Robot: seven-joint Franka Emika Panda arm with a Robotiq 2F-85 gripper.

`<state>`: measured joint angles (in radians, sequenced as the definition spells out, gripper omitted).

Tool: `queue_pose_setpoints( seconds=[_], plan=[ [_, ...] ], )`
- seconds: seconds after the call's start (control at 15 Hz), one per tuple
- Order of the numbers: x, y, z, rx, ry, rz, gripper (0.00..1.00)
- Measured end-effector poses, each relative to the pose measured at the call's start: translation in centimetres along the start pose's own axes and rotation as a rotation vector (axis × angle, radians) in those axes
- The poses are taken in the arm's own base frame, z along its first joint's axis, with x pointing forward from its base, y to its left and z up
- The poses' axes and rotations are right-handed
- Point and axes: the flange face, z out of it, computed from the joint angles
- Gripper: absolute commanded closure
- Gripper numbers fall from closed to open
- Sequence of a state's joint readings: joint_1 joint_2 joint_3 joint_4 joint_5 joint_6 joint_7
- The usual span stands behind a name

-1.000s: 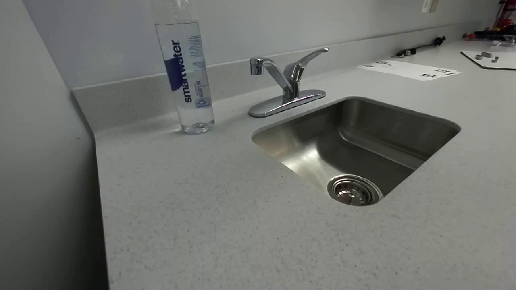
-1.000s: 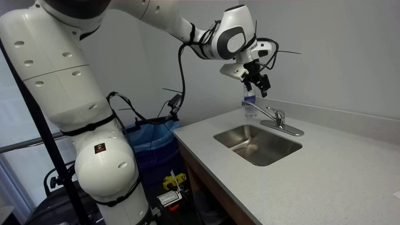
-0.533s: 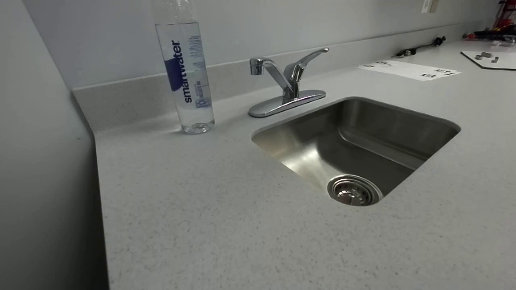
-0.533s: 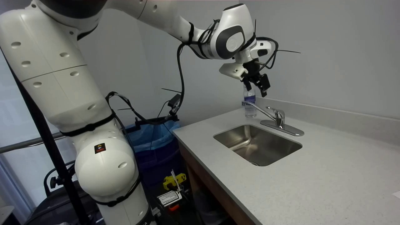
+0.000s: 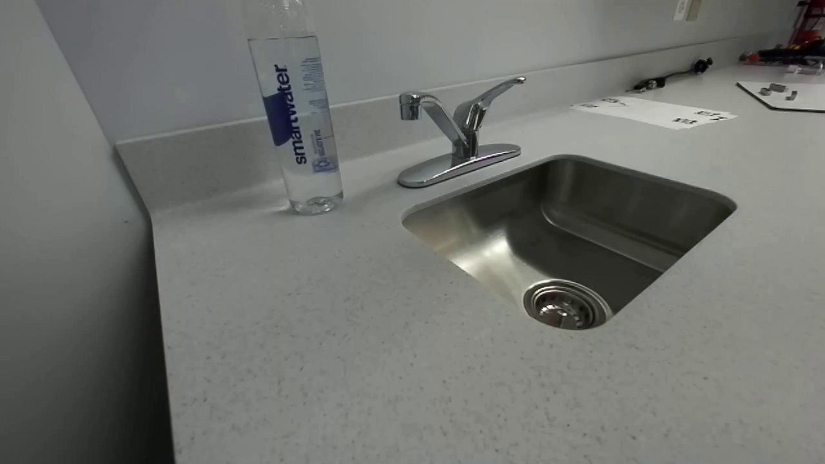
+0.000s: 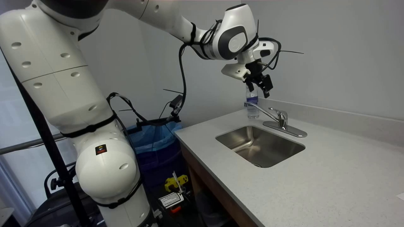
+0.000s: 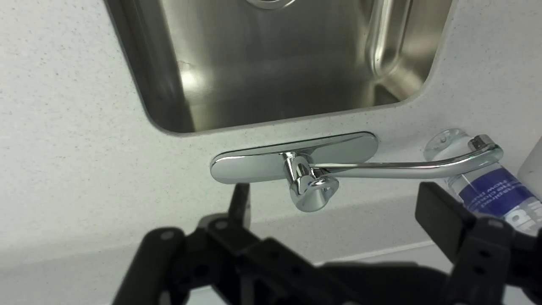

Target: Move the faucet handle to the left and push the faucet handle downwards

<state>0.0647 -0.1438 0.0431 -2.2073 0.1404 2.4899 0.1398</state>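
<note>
Slight drift of the arm (image 6: 79, 94) since a second ago; no visible change at the faucet handle (image 5: 495, 94). Now: atop the faucet (image 5: 469, 143) behind the sink (image 5: 612, 200), tilted up and angled away from the spout (image 5: 439, 119); judged neither turned nor pressed yet. Gripper (image 7: 334, 201): spread wide, nothing held, well above the faucet handle. Main risk: coming straight down and straddling the slim handle because of that wide gap, so missing the sideways push. Probably better to bring both fingers (image 7: 444, 218) together first. Also possible: snagging the spout with one finger and swinging it round, maybe toward the water bottle (image 5: 300, 116) nearby. Behind the handle, bumping the backsplash (image 5: 367, 135) by reaching too far in. Then slipping off smooth chrome on an off-centre push, or pressing down before finishing the turn, from misreading a handle badly foreshortened in the wrist view.
</note>
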Motion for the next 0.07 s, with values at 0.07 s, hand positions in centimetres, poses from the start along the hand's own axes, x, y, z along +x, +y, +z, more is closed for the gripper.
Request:
queue_pose_setpoints(
  seconds=[0.07],
  plan=[
    [0.0, 0.0, 0.0, 0.0, 0.0, 0.0, 0.0]
  ],
)
